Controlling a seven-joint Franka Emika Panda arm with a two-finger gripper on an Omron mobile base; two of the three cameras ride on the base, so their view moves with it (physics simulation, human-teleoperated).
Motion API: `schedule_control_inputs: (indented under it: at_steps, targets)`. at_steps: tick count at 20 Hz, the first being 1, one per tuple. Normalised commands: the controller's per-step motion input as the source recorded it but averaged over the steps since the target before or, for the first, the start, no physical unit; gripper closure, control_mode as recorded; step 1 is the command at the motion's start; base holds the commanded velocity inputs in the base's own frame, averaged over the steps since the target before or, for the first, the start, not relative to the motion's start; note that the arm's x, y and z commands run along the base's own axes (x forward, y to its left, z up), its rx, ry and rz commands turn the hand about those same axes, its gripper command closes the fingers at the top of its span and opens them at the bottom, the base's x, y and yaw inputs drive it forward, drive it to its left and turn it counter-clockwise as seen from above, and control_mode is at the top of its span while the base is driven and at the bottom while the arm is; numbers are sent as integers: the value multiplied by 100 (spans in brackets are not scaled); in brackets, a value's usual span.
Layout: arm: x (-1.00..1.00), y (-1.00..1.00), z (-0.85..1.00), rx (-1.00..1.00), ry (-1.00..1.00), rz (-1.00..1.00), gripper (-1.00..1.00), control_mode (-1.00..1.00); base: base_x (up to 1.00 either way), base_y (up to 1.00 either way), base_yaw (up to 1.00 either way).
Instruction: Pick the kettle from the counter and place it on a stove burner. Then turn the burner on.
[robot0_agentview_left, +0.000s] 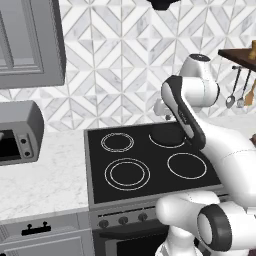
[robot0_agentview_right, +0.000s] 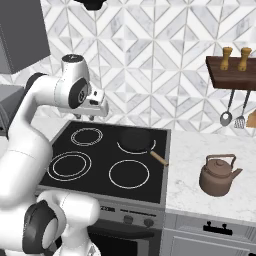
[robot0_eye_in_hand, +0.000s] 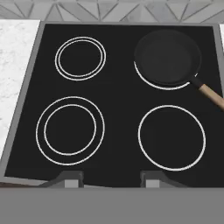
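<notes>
Your kettle (robot0_agentview_right: 218, 175) sits upright on the counter (robot0_agentview_right: 190, 190) at the lower right of the right base view, just right of the stove (robot0_agentview_right: 107, 160) and apart from it, its thin handle standing up over the domed lid and its spout pointing toward the right edge of the frame. Nothing touches it.

To its left in that view, the black pan (robot0_agentview_right: 135, 140) rests on the stove's back right burner, with its wooden handle (robot0_agentview_right: 159, 158) angled toward the kettle. In the hand view you see the same pan (robot0_eye_in_hand: 167, 57) in the upper right, covering most of its burner ring, while the front right burner (robot0_eye_in_hand: 171, 137) and the two double-ringed burners on the left lie bare.

Your gripper (robot0_agentview_right: 85, 117) hangs above the front middle of the stove in the upper left of the right base view, well apart from the kettle. In the hand view its tips (robot0_eye_in_hand: 69, 178) rise at the bottom edge with a gap between them and nothing in it: the hand is released.

A row of knobs (robot0_agentview_right: 135, 219) runs along the stove's front panel.
</notes>
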Motion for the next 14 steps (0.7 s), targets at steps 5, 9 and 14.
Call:
schedule_control_inputs:
  at_steps: [5,9,14]
  targets:
    - [-24,-38,-3,0,-7,-1,-100,-100,0,0,0]
    - [-70,-100,0,0,-18,-10,-100,-100,0,0,0]
    - [-60,-100,0,0,-13,-20,-100,-100,0,0,0]
